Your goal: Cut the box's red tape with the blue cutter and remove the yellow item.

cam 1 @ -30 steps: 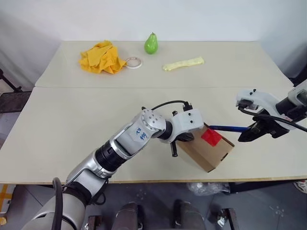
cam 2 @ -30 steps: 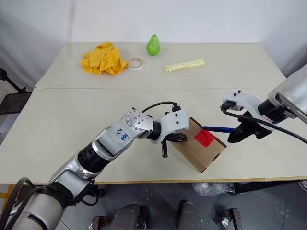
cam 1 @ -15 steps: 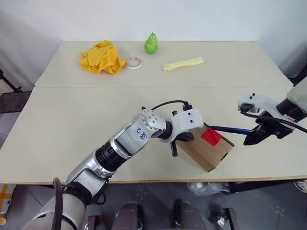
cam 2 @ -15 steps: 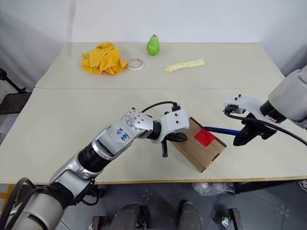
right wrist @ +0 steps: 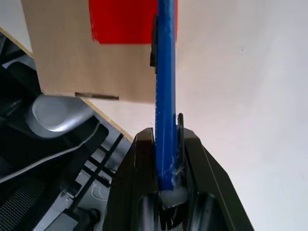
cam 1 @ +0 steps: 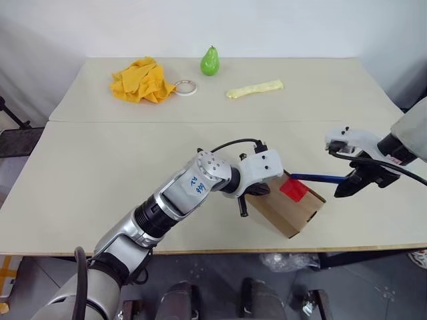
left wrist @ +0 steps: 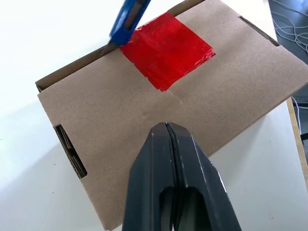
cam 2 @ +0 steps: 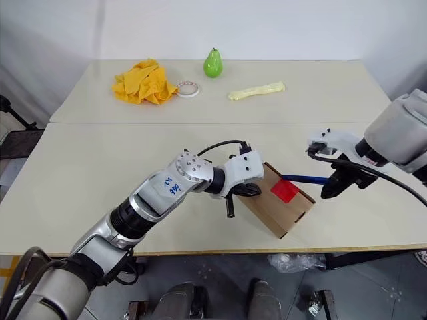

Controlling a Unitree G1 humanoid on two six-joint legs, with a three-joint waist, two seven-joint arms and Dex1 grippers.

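The brown box (cam 1: pixel 291 208) lies near the table's front edge, with the red tape (cam 1: pixel 293 189) across its closed flaps. My right gripper (right wrist: pixel 166 137) is shut on the blue cutter (cam 1: pixel 317 177). The cutter reaches in from the right and its tip meets the box's far edge at the tape's corner (left wrist: pixel 166 48). My left gripper (left wrist: pixel 166 127) is shut and empty, its fingertips (cam 1: pixel 243 207) at the box's left end, over the cardboard (left wrist: pixel 226 96). The yellow item is in plain view.
At the table's far side lie a rumpled orange-yellow cloth (cam 1: pixel 140 80), a tape roll (cam 1: pixel 186 86), a green pear (cam 1: pixel 211 61) and a long pale yellow strip (cam 1: pixel 255 89). The box sits close to the table's front edge (cam 1: pixel 220 252).
The right forearm has swung slightly while the cutter's tip stays at the tape's edge. The left arm and the box have not moved.
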